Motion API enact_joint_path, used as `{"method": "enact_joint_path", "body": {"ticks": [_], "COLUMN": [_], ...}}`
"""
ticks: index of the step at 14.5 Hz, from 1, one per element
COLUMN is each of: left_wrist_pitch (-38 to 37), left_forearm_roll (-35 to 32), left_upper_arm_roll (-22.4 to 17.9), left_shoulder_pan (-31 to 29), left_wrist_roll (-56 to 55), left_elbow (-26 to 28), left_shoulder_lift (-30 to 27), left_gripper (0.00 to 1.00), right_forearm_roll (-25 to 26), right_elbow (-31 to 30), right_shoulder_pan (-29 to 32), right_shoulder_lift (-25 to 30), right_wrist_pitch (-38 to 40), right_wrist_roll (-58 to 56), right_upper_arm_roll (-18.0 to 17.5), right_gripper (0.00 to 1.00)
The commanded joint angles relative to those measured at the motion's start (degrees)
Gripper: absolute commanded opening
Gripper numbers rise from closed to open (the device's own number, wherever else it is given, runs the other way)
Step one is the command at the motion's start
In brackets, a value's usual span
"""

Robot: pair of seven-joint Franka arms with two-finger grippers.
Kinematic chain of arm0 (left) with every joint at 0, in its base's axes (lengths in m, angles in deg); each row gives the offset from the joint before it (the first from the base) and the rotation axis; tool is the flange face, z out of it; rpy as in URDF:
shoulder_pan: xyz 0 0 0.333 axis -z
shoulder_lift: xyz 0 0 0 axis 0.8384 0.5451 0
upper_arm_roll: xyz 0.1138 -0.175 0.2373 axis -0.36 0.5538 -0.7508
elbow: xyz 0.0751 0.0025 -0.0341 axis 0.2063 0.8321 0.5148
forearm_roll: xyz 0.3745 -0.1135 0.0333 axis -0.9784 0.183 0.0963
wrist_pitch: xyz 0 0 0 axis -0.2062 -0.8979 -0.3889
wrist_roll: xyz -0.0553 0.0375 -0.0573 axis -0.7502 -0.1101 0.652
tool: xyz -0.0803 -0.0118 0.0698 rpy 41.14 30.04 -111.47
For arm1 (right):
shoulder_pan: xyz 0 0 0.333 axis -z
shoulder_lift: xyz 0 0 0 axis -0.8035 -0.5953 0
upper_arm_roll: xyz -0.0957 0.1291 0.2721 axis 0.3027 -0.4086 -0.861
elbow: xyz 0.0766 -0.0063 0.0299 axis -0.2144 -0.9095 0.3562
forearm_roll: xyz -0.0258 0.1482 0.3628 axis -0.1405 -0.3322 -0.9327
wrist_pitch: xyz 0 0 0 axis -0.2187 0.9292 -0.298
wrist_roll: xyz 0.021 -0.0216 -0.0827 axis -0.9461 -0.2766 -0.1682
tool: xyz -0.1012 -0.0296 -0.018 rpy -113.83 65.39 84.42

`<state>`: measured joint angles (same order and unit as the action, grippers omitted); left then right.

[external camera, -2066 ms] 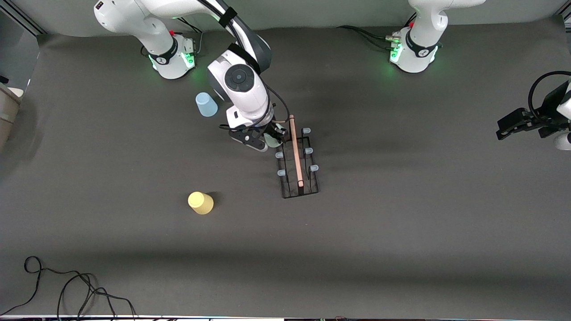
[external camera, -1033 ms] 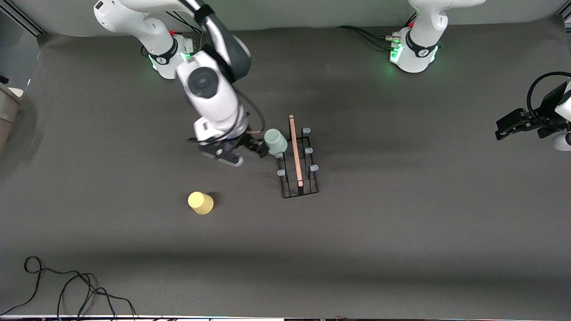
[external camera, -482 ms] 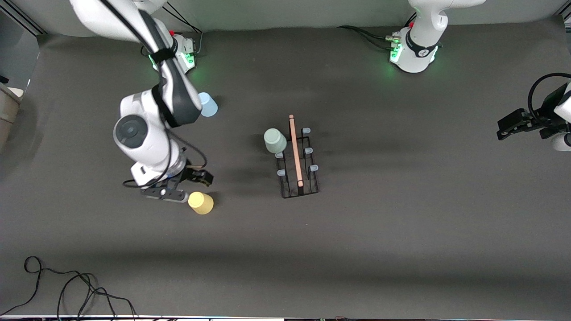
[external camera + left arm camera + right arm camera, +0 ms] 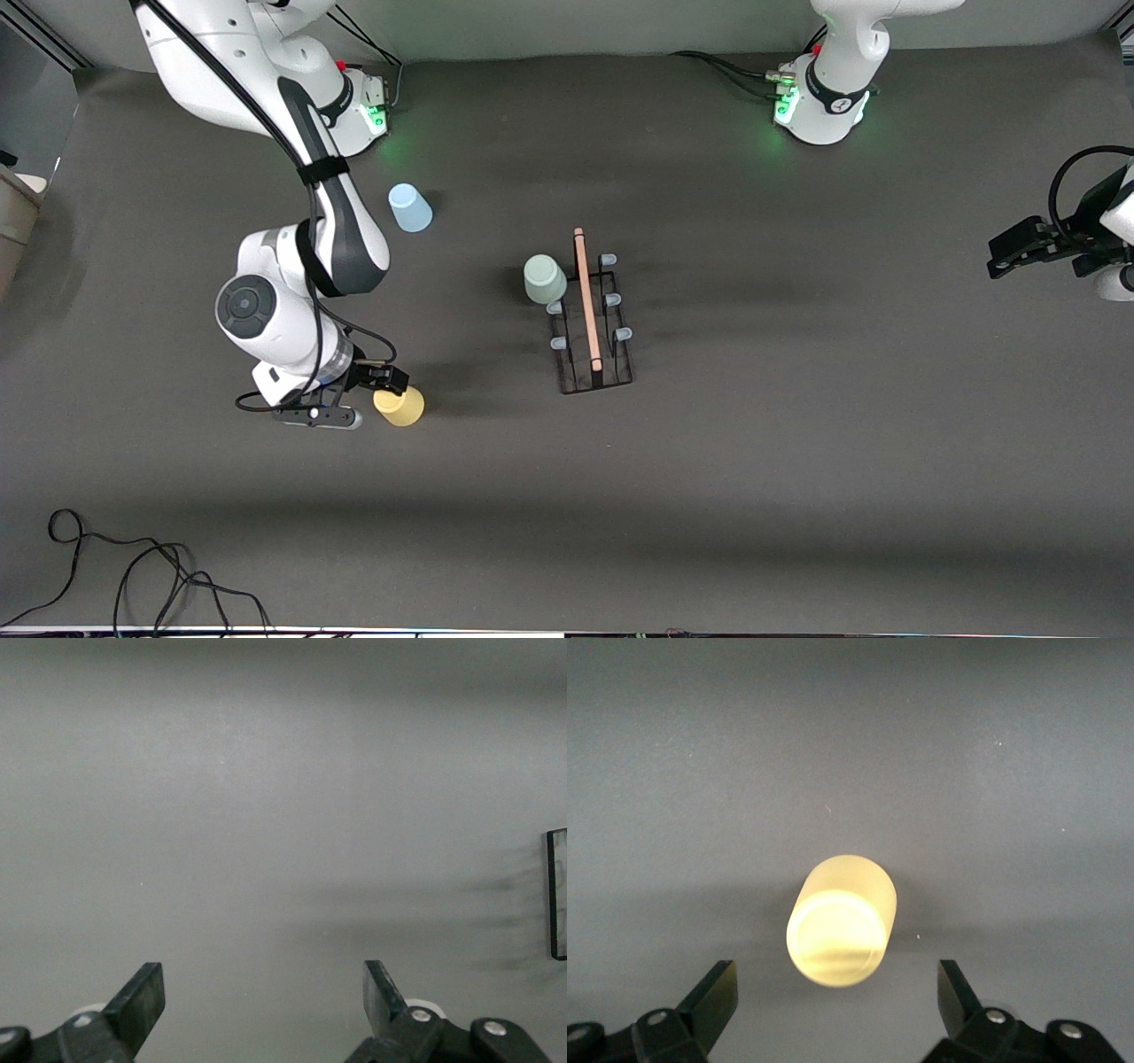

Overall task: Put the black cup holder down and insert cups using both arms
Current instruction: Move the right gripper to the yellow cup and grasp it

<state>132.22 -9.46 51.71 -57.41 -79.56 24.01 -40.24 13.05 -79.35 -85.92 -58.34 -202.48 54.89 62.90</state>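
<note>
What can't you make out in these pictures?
- Front view: the left arm is cut off by the edge; only its tool and wrist show.
- Front view: the peg under the mint cup on the holder is hidden by the cup.
- Right wrist view: whether the open right tool touches the yellow cup is unclear.
- Left wrist view: the holder is cut off.

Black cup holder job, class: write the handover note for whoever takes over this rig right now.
Right gripper: open, beside the yellow cup, not gripping.
Left gripper: open, waiting at its end of the table.
Black cup holder: placed mid-table.
Mint cup: on a holder peg.
Blue cup: on the table near the right arm's base.
Left: grasp yellow, peg it, then blue.
</note>
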Motion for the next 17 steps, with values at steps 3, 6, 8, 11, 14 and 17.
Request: {"method": "enact_joint_path", "body": {"ticks": [3,6,8,11,14,17], "left_wrist_pitch": [0.3,0.3,0.2,0.1,0.4,1.0], "left_forearm_roll": [-0.9,-0.8,-0.9,-1.0,-1.2,-1.2], "left_upper_arm_roll": [0.1,0.1,0.1,0.1,0.1,0.1], "left_shoulder_pan": [-0.2,0.3,0.2,0.5,0.2,0.1], "left_wrist_roll": [0.9,0.8,0.8,0.8,0.9,0.9], "left_elbow": [-0.5,-0.7,-0.6,-0.6,-0.7,-1.3], "left_shoulder_lift": [0.2,0.7,1.1,1.3,1.6,2.4], "left_gripper": [1.00,1.00,1.00,1.00,1.00,1.00], "right_forearm_roll": [-1.8,-1.8,-1.9,-3.3,-3.6,-3.8], "right_elbow": [0.9,1.0,1.1,1.3,2.0,3.6], "right_shoulder_pan": [-0.1,-0.2,-0.2,-0.2,-0.2,-0.2], "right_shoulder_lift": [-5.2,-6.5,-7.3,-8.1,-7.7,-5.6], "right_wrist_pitch": [-6.6,-7.5,-7.5,-7.4,-6.6,-1.8], "right_wrist_roll": [-1.9,-1.9,-1.9,-1.9,-1.9,-1.7], "right_upper_arm_roll": [-0.4,-0.5,-0.7,-1.2,-1.4,-1.4], "right_gripper": [1.00,1.00,1.00,0.88,0.23,0.00]}}
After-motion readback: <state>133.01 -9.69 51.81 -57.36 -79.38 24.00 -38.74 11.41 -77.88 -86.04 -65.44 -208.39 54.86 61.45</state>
